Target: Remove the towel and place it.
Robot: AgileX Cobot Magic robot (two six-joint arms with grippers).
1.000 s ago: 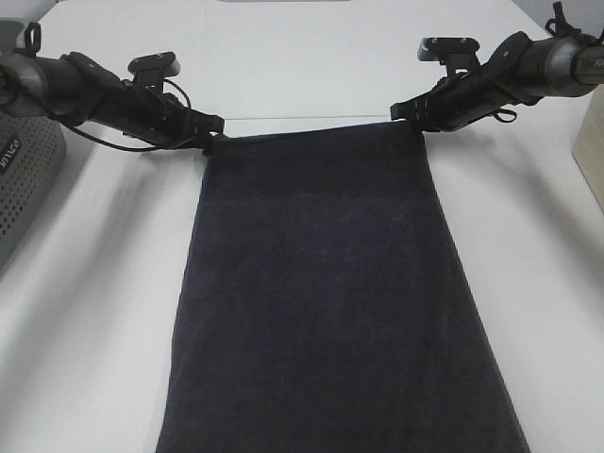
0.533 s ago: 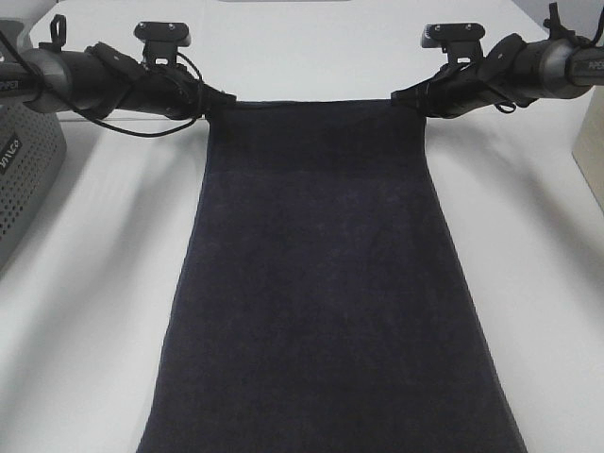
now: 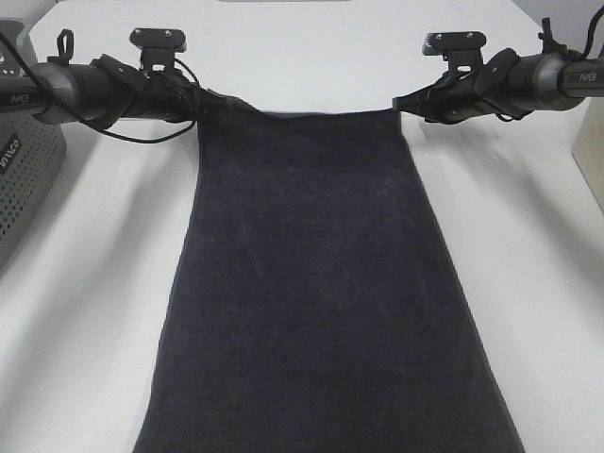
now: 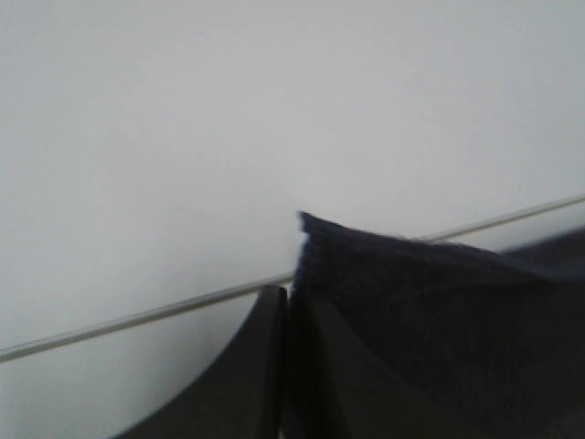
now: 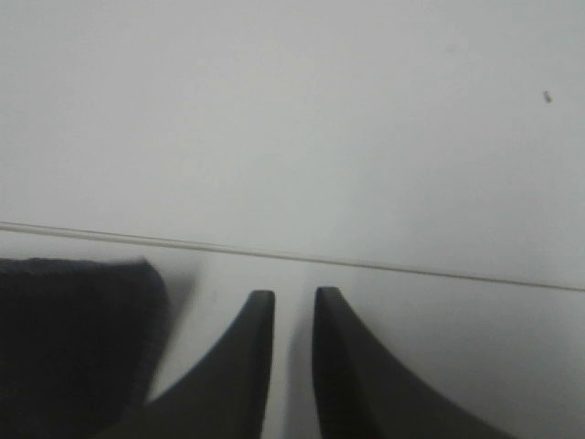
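Observation:
The towel [image 3: 311, 283], a long dark navy cloth, lies spread flat down the middle of the white table and runs off the near edge of the exterior view. My left gripper [image 3: 209, 99] is at its far left corner, which still rises toward the fingers. In the left wrist view the left gripper [image 4: 288, 302] is nearly closed, with the towel [image 4: 439, 311] corner pinched in it. My right gripper [image 3: 401, 102] is just beside the far right corner. In the right wrist view the right gripper [image 5: 292, 302] shows a clear gap, with the towel [image 5: 73, 338] off to one side.
A grey perforated basket [image 3: 24, 179] stands at the left edge of the table. A beige object [image 3: 590, 156] shows at the right edge. A thin seam [image 5: 366, 263] crosses the white table beyond the towel's far edge.
Both arms carried the towel's far edge away from the camera. The right gripper opened and its corner dropped flat. The left corner is still raised.

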